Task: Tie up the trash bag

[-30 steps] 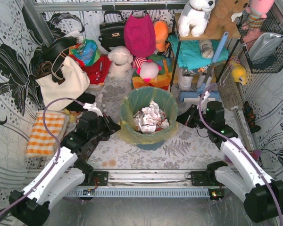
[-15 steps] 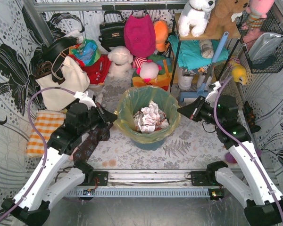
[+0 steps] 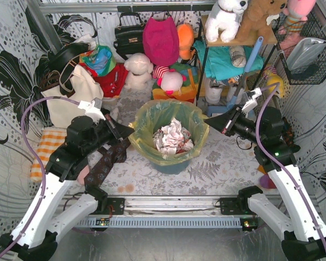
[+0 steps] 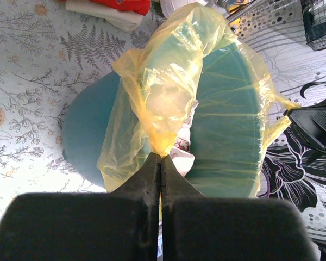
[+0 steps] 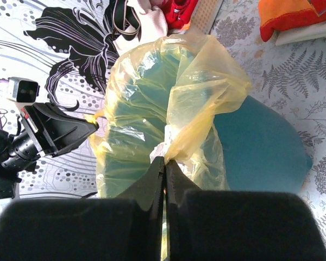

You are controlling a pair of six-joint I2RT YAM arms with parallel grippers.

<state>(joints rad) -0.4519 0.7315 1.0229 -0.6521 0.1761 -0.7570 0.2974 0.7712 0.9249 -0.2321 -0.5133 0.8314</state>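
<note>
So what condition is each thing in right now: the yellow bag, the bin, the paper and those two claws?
trash bag: mouth open, not tied, sitting in the bin, two opposite edges pinched and drawn off the rim
bin: upright, lined by the bag
crumpled paper: lying inside the bag
left gripper: shut on the bag's edge
right gripper: shut on the bag's opposite edge

Top external: fixed, high at the near side, looks down and forward over the table (image 3: 217, 163). Left wrist, right wrist: very close, facing each other from opposite sides. All three share the trash bag (image 3: 142, 126) and teal bin (image 3: 171, 165).
</note>
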